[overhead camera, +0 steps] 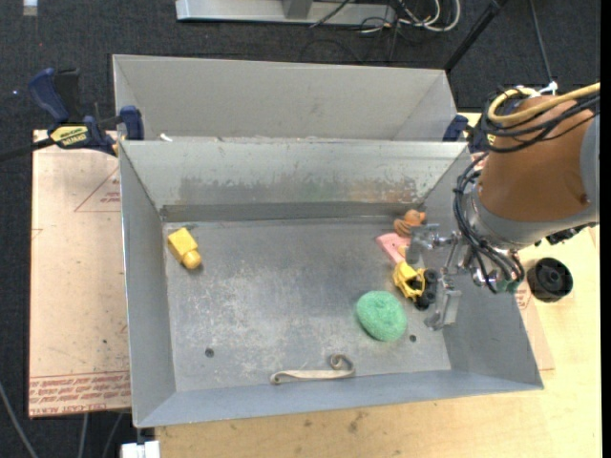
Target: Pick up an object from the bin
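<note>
My gripper (434,299) hangs at the bin's right side, just right of a small yellow and black toy (409,281). A green round lump (382,315) lies on the floor a little to the lower left of the gripper. A pink flat piece (392,247) sits just above the yellow toy, with a small tan figure (411,221) beyond it by the back wall. The yellow and black toy shows between the fingers.
A yellow block (184,248) lies at the bin's far left. A thin grey-brown curled strip (315,373) rests along the front wall. The arm with its orange cover and cables leans in over the right rim.
</note>
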Tool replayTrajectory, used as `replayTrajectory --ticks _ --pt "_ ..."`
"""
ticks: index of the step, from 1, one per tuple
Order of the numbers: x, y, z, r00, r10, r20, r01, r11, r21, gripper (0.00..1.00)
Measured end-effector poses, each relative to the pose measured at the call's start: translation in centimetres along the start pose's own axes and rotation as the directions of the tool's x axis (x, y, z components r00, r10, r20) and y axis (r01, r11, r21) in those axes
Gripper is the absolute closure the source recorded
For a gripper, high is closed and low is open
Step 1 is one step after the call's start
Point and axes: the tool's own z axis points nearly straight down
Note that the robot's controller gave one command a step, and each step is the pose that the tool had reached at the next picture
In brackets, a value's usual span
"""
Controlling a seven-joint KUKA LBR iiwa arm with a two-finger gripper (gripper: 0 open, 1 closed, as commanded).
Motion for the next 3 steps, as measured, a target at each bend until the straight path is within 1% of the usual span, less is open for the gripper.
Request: replayTrajectory --ticks 1,2,3 --pt "-0.1 0.0 -0.5 1.000 -0.002 0.008 0.002 1.000 0.001 0.00" --pt "1.4 1.3 4.3 1.000 0.012 0.015 -0.012 1.000 0.001 0.00" --pt "1.8 1.4 7.9 0.993 -0.117 0.005 0.117 0.993 0.000 0.00"
